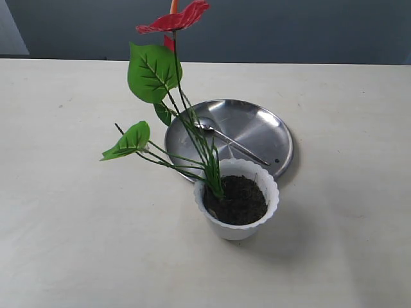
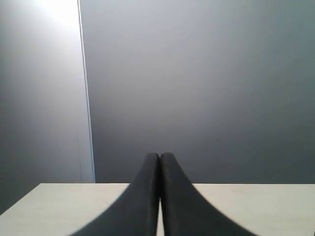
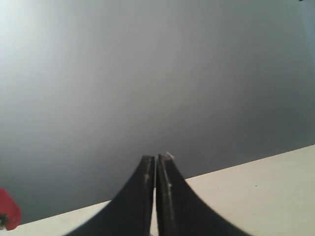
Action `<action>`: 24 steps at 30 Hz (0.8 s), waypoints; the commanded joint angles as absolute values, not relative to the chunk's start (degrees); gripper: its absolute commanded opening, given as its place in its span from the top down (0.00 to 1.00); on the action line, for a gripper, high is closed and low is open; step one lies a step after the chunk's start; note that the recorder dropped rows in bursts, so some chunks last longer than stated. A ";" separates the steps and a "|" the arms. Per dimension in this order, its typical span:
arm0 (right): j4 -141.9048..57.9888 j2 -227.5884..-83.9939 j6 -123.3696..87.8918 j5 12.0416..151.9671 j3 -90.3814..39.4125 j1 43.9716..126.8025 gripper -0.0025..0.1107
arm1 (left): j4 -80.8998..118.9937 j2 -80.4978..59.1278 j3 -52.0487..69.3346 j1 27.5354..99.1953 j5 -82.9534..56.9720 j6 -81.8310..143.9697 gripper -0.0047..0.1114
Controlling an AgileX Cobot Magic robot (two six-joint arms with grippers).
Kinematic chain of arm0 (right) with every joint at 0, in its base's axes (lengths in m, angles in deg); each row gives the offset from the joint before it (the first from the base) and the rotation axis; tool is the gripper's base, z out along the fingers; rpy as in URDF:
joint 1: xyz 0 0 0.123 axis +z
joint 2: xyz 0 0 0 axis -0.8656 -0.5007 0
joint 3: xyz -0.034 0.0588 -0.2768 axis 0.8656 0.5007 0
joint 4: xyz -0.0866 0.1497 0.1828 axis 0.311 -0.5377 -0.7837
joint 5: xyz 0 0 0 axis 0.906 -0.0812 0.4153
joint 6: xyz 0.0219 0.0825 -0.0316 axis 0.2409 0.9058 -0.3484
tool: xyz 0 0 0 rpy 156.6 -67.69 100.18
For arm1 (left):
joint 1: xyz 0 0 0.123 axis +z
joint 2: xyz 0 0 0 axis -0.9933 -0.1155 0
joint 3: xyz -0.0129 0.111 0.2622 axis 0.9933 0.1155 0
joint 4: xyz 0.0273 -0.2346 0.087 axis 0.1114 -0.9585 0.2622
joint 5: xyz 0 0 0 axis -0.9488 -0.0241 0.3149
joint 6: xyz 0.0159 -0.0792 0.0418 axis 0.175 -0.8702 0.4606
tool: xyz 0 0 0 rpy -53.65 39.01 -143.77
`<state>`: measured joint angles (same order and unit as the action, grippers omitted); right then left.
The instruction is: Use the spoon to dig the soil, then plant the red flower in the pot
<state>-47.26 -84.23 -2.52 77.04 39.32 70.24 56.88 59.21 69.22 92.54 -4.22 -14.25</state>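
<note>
The white pot point(image 1: 236, 226) stands near the table's middle, filled with dark soil point(image 1: 239, 199). The red flower point(image 1: 174, 21) is stuck upright in the soil at the pot's left rim, its green leaves spreading left; a bit of red bloom point(image 3: 8, 214) also shows in the right wrist view. The silver spoon point(image 1: 230, 140) lies on the steel plate behind the pot. Neither gripper appears in the exterior view. My left gripper point(image 2: 160, 156) is shut and holds nothing. My right gripper point(image 3: 156, 158) is also shut and holds nothing. Both point toward the grey wall over the table.
The round steel plate point(image 1: 270, 128) sits just behind the pot, touching or nearly touching it. The pale table point(image 1: 77, 224) spreads to all sides. A grey wall point(image 1: 289, 32) runs behind the far edge.
</note>
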 commanded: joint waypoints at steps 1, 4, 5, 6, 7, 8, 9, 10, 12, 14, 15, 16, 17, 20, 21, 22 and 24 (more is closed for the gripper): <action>-47.40 -83.99 -3.38 76.77 39.41 67.27 0.95 | 56.82 59.13 69.33 92.42 -3.95 -14.38 0.96; -47.20 -83.99 -3.38 78.17 39.41 66.75 0.95 | 56.82 59.13 69.33 92.42 -3.95 -14.38 0.96; -46.27 -83.99 -3.38 78.60 39.41 66.74 0.95 | 56.82 59.13 69.33 92.42 -3.95 -14.38 0.96; -45.37 -83.99 -3.38 79.00 39.41 66.74 0.95 | 56.82 59.13 69.33 92.42 -3.95 -14.38 0.96; -45.24 -83.99 -3.38 79.52 39.41 66.74 0.95 | 56.82 59.13 69.33 92.42 -3.95 -14.38 0.96; -45.24 -83.99 -3.38 79.65 39.41 66.74 0.95 | 56.82 59.13 69.33 92.42 -3.95 -14.38 0.96; -45.24 -83.99 -3.38 79.65 39.41 66.74 0.95 | 56.82 59.13 69.33 92.42 -3.95 -14.38 0.96; -45.24 -83.99 -3.38 79.65 39.41 66.74 0.95 | 56.82 59.13 69.33 92.42 -3.95 -14.38 0.96; -45.24 -83.99 -3.38 79.65 39.41 66.74 0.95 | 56.82 59.13 69.33 92.42 -3.95 -14.38 0.96; -45.24 -83.99 -3.38 79.65 39.41 66.74 0.95 | 56.82 59.13 69.33 92.42 -3.95 -14.38 0.96; -45.24 -83.99 -3.38 79.65 39.41 66.74 0.95 | 56.82 59.13 69.33 92.42 -3.95 -14.38 0.96; -45.24 -83.99 -3.38 79.65 39.41 66.74 0.95 | 56.82 59.13 69.33 92.42 -3.95 -14.38 0.96; -45.24 -83.99 -3.38 79.65 39.41 66.74 0.95 | 56.82 59.13 69.33 92.42 -3.95 -14.38 0.96; -45.24 -83.99 -3.38 79.65 39.41 66.74 0.95 | 56.82 59.13 69.33 92.32 -3.97 -14.38 0.96; -45.24 -83.99 -3.38 79.65 39.41 66.74 0.95 | 56.82 59.13 69.33 92.32 -3.97 -14.38 0.96; -45.24 -83.99 -3.38 79.65 39.41 66.74 0.95 | 56.82 59.13 69.33 92.32 -3.97 -14.38 0.96; -45.24 -83.99 -3.38 79.65 39.41 66.74 0.95 | 56.82 59.13 69.33 92.09 -3.97 -14.38 0.96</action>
